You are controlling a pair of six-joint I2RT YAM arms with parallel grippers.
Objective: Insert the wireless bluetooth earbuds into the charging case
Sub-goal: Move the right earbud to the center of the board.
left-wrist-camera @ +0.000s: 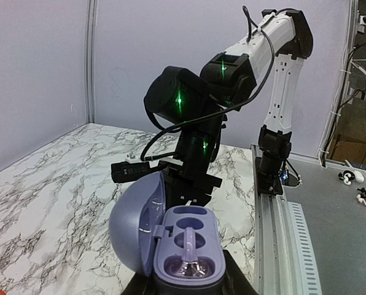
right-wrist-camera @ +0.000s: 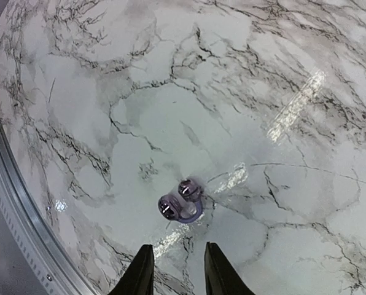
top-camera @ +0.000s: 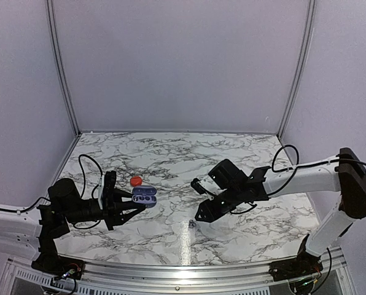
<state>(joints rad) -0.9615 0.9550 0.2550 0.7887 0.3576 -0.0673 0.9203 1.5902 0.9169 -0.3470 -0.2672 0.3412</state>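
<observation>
Your left pincer (top-camera: 139, 200) is clamped on the open lavender plastic charging case (left-wrist-camera: 186, 246), gripping its lower body from both sides. It holds the case over the left half of the white marble-patterned table (top-camera: 171, 153), roughly midway between the far and near edges. The rounded lid is swung back to one side and the three moulded wells face the wrist camera. Something glossy sits in the well nearest the pincer — possibly a bud already seated, though the reflections leave that unclear.

A small red rounded object (top-camera: 136, 180) lies on the table just beside the case, on its far-left side.

The small glossy purple-grey wireless earbud (right-wrist-camera: 182, 201) rests on the table close to the near edge, about halfway along it. It has two dark rounded ends. Your right pincer (right-wrist-camera: 175, 271) hangs over it, tips pointed down at the marble — the two dark fingers (right-wrist-camera: 140, 270) stand a narrow gap apart with nothing between them. The earbud lies just beyond the tips, not touching either one.
</observation>
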